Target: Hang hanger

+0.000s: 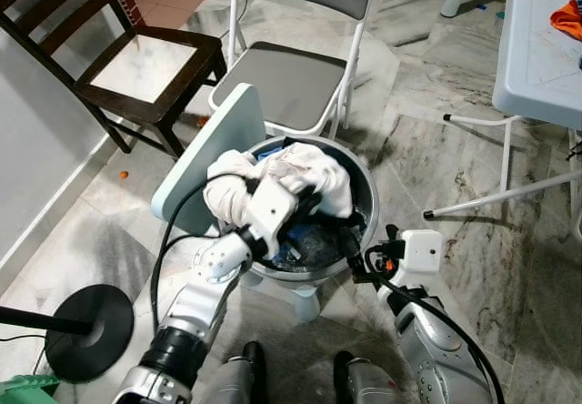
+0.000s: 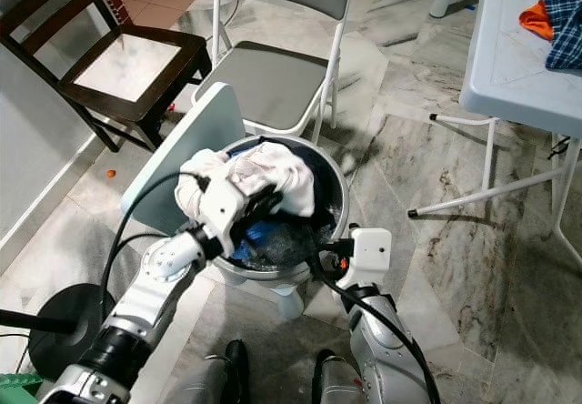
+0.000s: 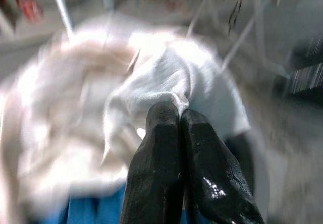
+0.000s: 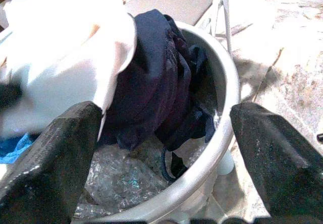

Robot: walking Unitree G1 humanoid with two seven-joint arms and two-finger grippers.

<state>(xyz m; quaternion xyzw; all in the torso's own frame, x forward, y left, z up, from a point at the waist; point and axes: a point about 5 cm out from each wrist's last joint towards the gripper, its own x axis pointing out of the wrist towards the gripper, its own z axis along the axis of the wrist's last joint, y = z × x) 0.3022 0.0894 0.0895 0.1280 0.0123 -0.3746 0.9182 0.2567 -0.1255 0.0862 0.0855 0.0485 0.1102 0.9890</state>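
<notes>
A white table (image 1: 536, 49) stands off to the robot's right, with orange and checked cloth on its far corner. Straight ahead is a grey folding chair (image 1: 291, 76), and a dark wooden chair (image 1: 136, 67) sits to the left by the wall. Just before the robot's feet a metal basin (image 1: 364, 195) rests on a pale stool, heaped with laundry. The left claw (image 3: 179, 114) is pinched shut on a white garment (image 1: 314, 172) lying on top. The right claw (image 4: 161, 148) hovers at the basin's near rim, fingers spread wide, facing a dark blue garment (image 4: 161, 82). I can't make out a hanger anywhere.
</notes>
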